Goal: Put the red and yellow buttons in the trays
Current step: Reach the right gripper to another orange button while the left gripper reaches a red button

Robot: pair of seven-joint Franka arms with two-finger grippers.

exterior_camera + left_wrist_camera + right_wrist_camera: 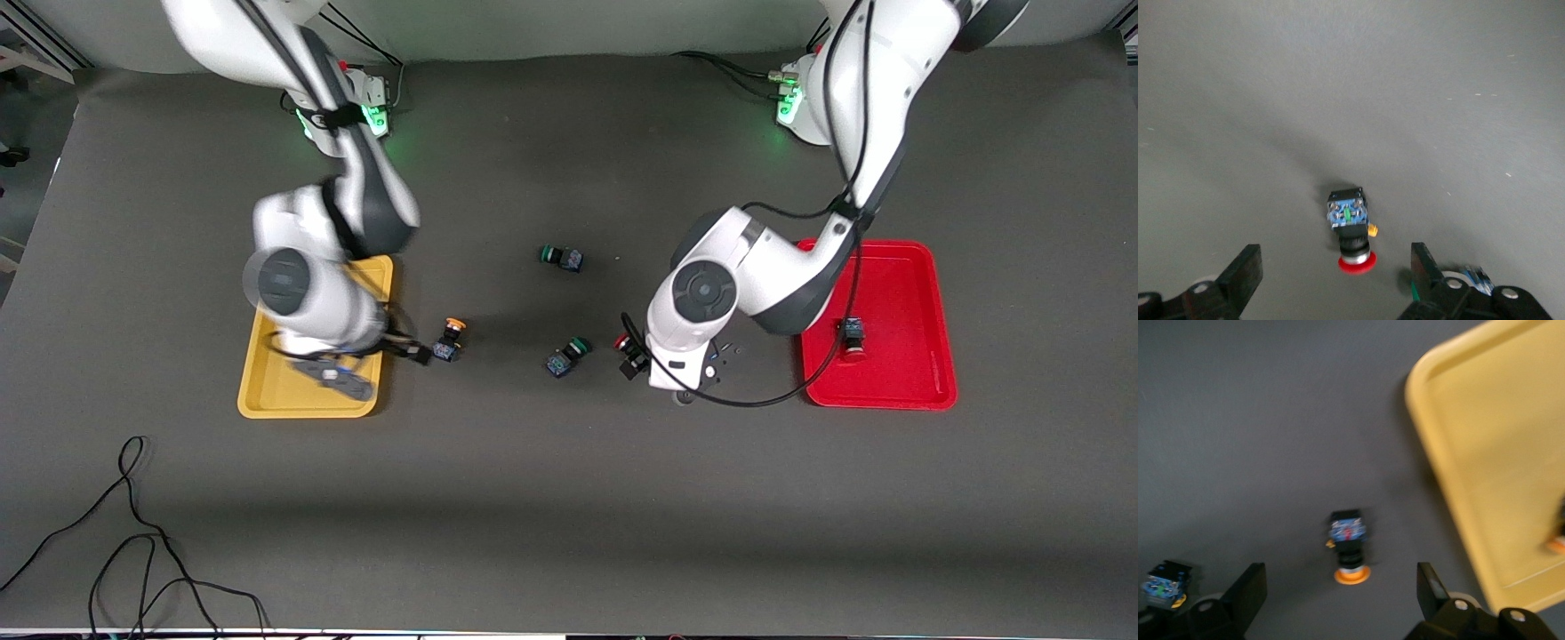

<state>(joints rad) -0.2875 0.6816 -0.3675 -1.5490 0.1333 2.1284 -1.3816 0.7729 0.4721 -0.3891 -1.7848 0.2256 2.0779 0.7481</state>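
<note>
Overhead view of a dark table with two white robot arms reaching down from twelve o'clock.

At about nine o'clock sat the yellow tray (258, 382), largely covered by the right arm. The right wrist view showed a small orange-capped shape (1558, 543) at the frame's edge over the tray, probably one yellow button already delivered. The right gripper (418, 353) hung high just beside the tray's rim toward the table's centre. Its fingers (1248, 593) were spread apart, with the loose yellow button (449, 340) lying on its side on the mat in line with the gap. That pose looked like lining up for a pick.

Near the centre lay two green buttons, one (562, 258) toward twelve o'clock and one (566, 356) nearer the front camera. Neither belongs to the task, so both were left alone.

Just past them, the red button (625, 345) lay on its side on the mat. The left gripper (633, 360) hovered over it, fingers (1241, 273) apart on either side and holding nothing, apparently ready to drop and close.

At three o'clock the red tray (925, 267) held another red button (853, 336), seemingly already sorted.
</note>
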